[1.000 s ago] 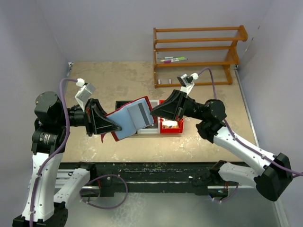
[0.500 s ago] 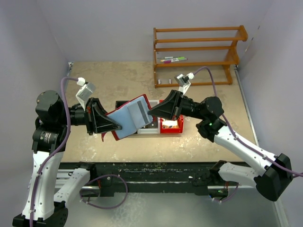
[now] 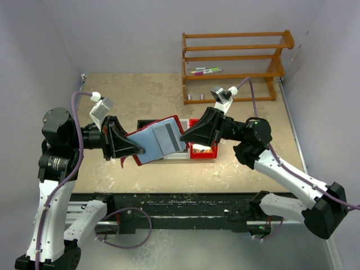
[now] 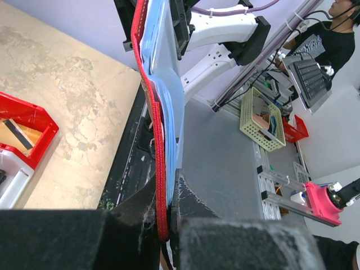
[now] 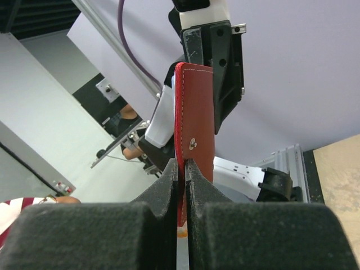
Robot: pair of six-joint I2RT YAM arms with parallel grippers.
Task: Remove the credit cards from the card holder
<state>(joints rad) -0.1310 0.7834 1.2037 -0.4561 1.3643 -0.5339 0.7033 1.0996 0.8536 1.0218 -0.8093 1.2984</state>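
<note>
card holder [image 3: 152,144] aloft, inside facing up, long axis left-right; left pincer [image 3: 135,151] and right pincer [image 3: 181,135] each clench an end.

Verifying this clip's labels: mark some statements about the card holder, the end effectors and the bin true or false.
The card holder lies flat on the table. False: the left end effector holds it in the air.
The right end effector is shut at the holder's other edge. True.
A grey striped card sits in the holder. True.
The red bin stands on the wooden rack. False: it stands on the table, nearer than the rack.
</note>
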